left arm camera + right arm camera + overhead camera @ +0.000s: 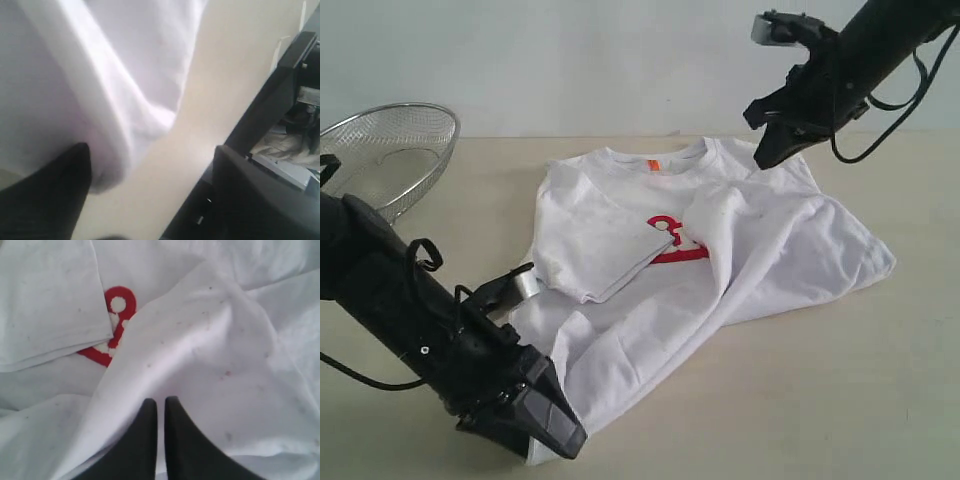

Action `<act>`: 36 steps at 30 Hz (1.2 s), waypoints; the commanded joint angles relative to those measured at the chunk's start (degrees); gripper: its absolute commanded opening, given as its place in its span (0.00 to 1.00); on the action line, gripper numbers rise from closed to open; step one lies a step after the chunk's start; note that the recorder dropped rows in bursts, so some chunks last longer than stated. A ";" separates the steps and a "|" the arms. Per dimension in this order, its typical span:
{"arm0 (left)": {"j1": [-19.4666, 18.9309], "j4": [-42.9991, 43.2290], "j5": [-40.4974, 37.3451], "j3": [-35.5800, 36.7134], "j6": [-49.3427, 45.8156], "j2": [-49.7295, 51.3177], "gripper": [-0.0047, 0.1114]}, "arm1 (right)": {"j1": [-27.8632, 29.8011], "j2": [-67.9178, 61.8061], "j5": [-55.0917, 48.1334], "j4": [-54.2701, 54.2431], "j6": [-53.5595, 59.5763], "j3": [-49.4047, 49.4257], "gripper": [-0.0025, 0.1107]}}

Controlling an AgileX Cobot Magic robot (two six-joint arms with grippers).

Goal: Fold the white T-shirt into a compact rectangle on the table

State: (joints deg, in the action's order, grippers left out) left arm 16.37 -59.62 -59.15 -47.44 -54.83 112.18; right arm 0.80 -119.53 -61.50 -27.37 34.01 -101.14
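Left gripper (560,435) sits low at the bottom hem of the T-shirt (770,250) with its jaws apart. In the wrist view the hem lies against one finger (45,200), unclamped. Right gripper (770,155) is pinched together, empty, above the cloth by the far shoulder.

The T-shirt lies rumpled and chest up in the middle of the tabletop (820,400). One sleeve (620,250) is already folded in over the red lettering (670,240). I judge the step in hand to be the second side fold. The right side needs carrying low and level across toward the folded sleeve, while the left gripper either takes the hem on that side or backs clear.

Bare tabletop lies open on the right arm's side and in front of the cloth. The wire basket (390,150) stands well apart at the far left, near only the left arm. No front edge of the tabletop shows.
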 commanded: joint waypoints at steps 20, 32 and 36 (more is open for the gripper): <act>-11.30 -3.60 -2.84 -1.41 -1.87 -0.44 0.53 | -1.33 -5.64 -1.71 1.82 2.38 -0.17 0.02; -10.32 -8.46 2.37 -7.66 -1.25 0.81 0.53 | -1.33 -5.64 -1.56 1.82 2.51 -0.17 0.02; -8.97 -10.30 1.54 -7.99 -1.25 3.24 0.53 | -1.33 -5.64 -1.14 1.82 2.51 -0.17 0.02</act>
State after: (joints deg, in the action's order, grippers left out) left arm 6.04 -68.48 -56.75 -55.01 -56.62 113.93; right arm -0.55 -125.59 -62.84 -25.88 36.04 -101.14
